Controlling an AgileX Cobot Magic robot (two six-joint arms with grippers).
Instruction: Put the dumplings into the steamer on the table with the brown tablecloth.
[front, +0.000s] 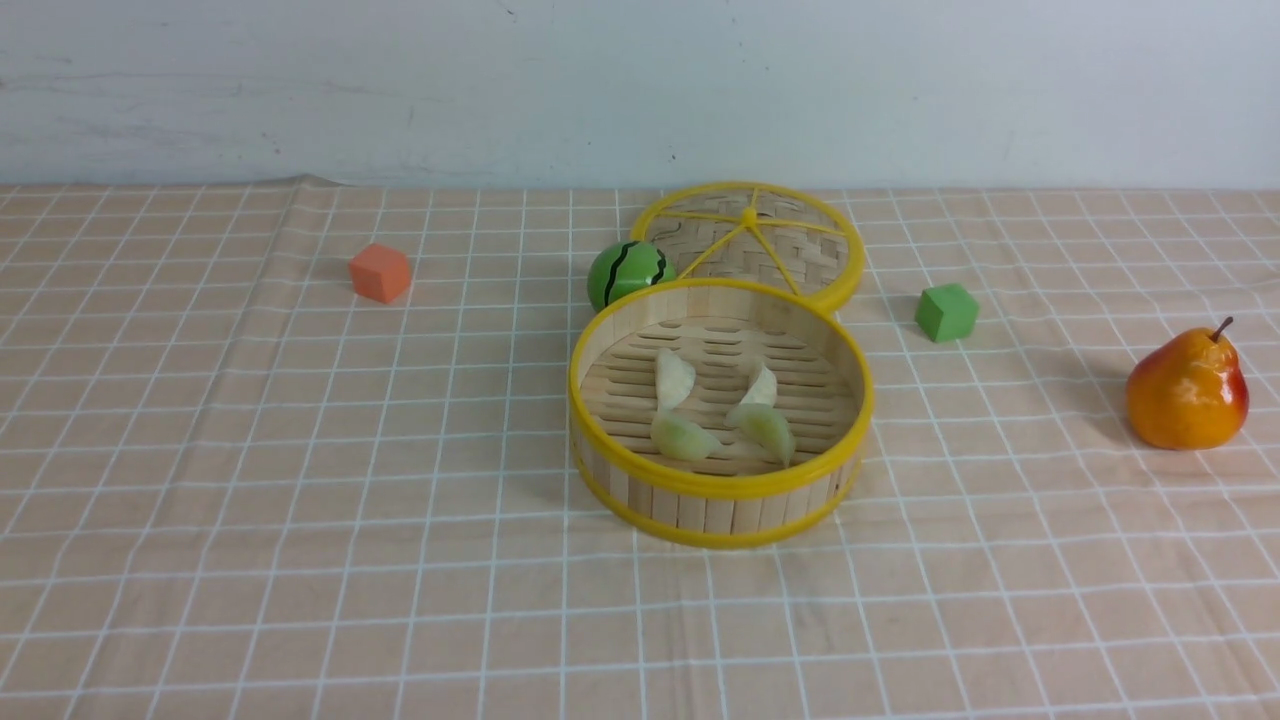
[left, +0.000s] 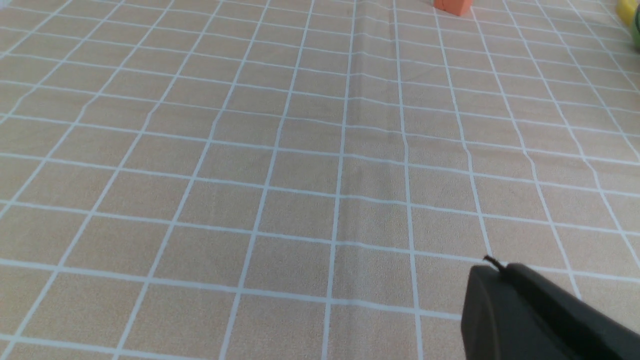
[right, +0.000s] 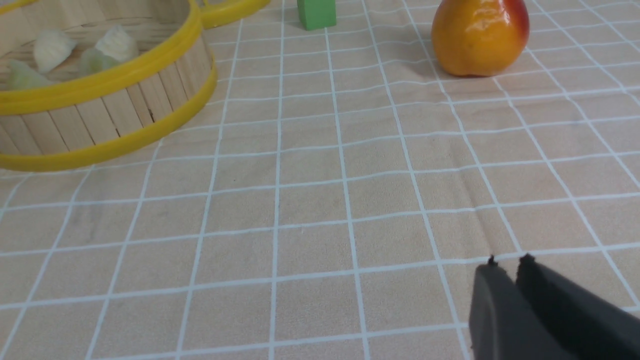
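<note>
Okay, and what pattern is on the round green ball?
Wavy black stripes on the green ball, best seen in the front view.

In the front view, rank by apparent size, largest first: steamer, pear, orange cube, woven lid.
1. Steamer
2. Woven lid
3. Pear
4. Orange cube

The lid is partly hidden, yet still looks bigger than the pear.

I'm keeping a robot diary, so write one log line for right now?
dumplings: all in steamer | lid: off | pear: on cloth

Green ball and woven lid partly hidden by the steamer.Green ball (front: 630, 273) and woven lid (front: 740, 235) close behind the steamer (front: 720, 485).
</note>
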